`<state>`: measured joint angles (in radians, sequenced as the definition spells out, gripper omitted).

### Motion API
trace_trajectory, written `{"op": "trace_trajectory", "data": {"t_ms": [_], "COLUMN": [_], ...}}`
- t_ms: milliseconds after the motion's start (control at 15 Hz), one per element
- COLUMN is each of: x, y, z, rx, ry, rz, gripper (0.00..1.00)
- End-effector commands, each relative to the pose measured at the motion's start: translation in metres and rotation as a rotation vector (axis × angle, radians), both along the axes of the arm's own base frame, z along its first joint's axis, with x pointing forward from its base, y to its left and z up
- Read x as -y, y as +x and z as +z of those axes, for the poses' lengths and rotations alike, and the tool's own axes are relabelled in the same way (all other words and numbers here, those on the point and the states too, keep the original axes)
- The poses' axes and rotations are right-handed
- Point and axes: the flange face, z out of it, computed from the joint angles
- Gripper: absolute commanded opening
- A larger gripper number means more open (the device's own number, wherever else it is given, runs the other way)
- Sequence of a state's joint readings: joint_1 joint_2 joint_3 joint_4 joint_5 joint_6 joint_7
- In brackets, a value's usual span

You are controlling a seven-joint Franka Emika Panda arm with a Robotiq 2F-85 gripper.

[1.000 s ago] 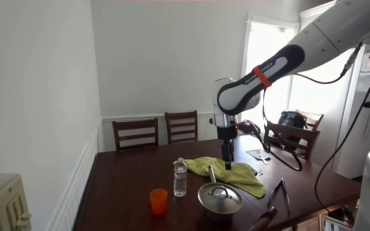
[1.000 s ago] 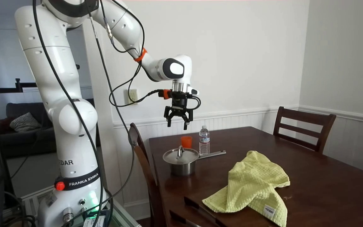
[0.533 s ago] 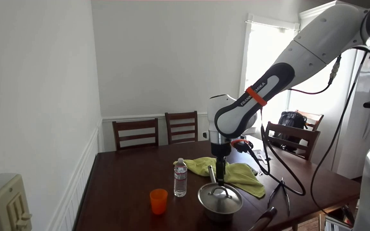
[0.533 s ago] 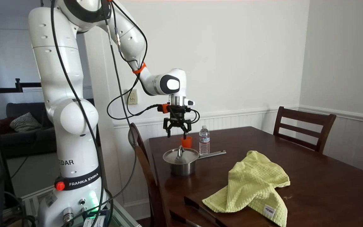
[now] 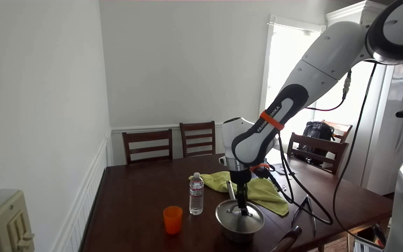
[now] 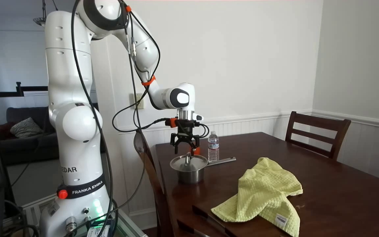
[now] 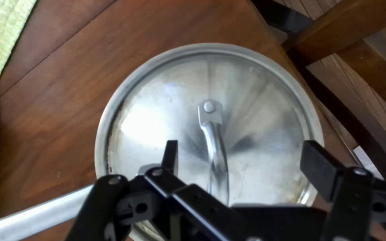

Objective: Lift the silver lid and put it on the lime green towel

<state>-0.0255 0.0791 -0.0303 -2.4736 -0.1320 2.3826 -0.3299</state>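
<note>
- Arm [image 6: 70,72] rises at the left in an exterior view, bends at the elbow [image 6: 107,14], slopes down to the right.
- Wrist [image 6: 189,95] upright.
- Gripper [image 6: 184,152] pointing straight down, fingers [image 7: 318,170] spread well apart.

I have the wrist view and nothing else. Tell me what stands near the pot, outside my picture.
Observer: An orange cup and a water bottle stand upright near the pot; both show in both exterior views.
Operator: Now describe the drop spot. I get only a strip of it.
Observer: In an exterior view the lime green towel lies rumpled rather than spread flat, with raised folds across its middle.
</note>
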Motion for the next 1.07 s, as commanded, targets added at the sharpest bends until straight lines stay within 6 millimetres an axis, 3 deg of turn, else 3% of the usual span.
{"op": "trace_trajectory", "data": {"t_ms": [0, 67, 133, 267, 467, 533, 1000], "x": [0.022, 0.022, 0.015, 0.018, 0.016, 0.016, 0.009], "y": [0.001, 0.002, -0.002, -0.001, 0.002, 0.005, 0.015], "z": [-0.004, -0.003, -0.004, -0.004, -0.002, -0.001, 0.000], "rx": [-0.035, -0.029, -0.017, -0.016, 0.025, 0.041, 0.109], "ry": [-0.019, -0.016, -0.007, -0.006, 0.009, 0.008, 0.002], "rz": [0.031, 0.018, 0.004, 0.003, 0.032, 0.029, 0.023], "gripper": [0.92, 0.97, 0.92, 1.00, 1.00, 0.81, 0.31]}}
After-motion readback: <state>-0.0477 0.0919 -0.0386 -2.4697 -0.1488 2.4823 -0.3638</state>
